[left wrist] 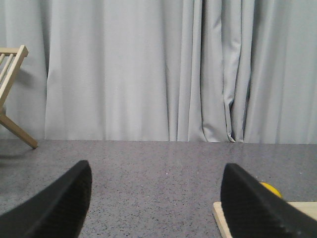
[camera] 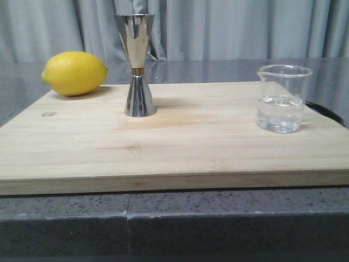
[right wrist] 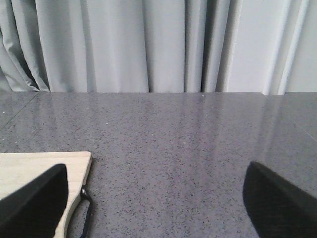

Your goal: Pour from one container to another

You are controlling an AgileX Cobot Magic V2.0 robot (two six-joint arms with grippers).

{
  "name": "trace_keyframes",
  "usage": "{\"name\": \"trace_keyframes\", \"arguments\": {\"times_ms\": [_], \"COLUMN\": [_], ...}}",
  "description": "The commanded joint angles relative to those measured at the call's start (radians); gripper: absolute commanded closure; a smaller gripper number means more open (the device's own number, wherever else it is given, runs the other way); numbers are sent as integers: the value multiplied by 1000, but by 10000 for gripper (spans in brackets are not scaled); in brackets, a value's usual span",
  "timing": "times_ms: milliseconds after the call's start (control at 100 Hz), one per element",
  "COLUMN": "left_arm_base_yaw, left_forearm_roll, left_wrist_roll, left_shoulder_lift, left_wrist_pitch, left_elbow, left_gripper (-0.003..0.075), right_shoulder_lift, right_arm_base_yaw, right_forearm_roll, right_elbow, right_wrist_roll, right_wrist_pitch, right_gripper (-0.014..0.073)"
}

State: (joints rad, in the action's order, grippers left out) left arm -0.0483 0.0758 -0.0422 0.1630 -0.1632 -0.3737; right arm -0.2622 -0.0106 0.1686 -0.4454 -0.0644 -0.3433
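Curtain (camera: 245, 27) in pale grey folds fills the back of all three views, hanging behind a dark speckled stone table (camera: 65, 218). On that table lies a broad pale wooden cutting board (camera: 180, 147), which takes up most of the front view; a small stamped mark sits near its left edge and a dark loop or handle shows just beyond its right rear corner. In the left wrist view a slanted wooden frame (left wrist: 10, 94) stands off to one side, cut by the picture's edge, so its full shape cannot be made out.

At the board's rear left corner rests a yellow lemon (camera: 74, 72). Nothing stands between the two vessels; bare board separates them, and they are well apart.

The left gripper (left wrist: 156, 198) has its black textured fingers (left wrist: 59, 208) partly open with nothing between them, over bare table beside a corner of the board, with a sliver of the lemon showing past one finger. The right gripper (right wrist: 156, 198) is spread wide and holds nothing, with the board's corner and the dark loop beside one finger. Neither arm appears in the front view.

The steel jigger (camera: 136, 64) stands upright towards the board's rear, left of centre: an hourglass shape, mirror-bright, with a gold band at its narrow waist and the wider cup on top. The glass beaker (camera: 281, 98) stands upright near the board's right edge, clear, shorter than the jigger, with a pouring lip on its left rim, faint markings too small to read, and clear liquid filling roughly its lower half.
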Motion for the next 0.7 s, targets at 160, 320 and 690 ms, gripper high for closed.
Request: {"name": "trace_keyframes", "arguments": {"times_ms": [160, 320, 690], "left_arm_base_yaw": [5, 5, 5], "left_forearm_roll": [3, 32, 660], "left_wrist_roll": [0, -96, -731], "left_shoulder_lift": [98, 223, 540], "left_wrist_pitch": [-87, -275, -496], "left_elbow": [-118, -235, -335], "left_gripper": [209, 209, 209], "right_shoulder_lift": [-52, -104, -146], "right_arm_base_yaw": [3, 3, 3], "right_forearm_roll": [-14, -14, -23], "right_elbow": [-93, -142, -144], "right_wrist_roll": [9, 9, 9], "right_wrist_pitch": [-25, -102, -109], "right_gripper": [-32, -32, -32]}}
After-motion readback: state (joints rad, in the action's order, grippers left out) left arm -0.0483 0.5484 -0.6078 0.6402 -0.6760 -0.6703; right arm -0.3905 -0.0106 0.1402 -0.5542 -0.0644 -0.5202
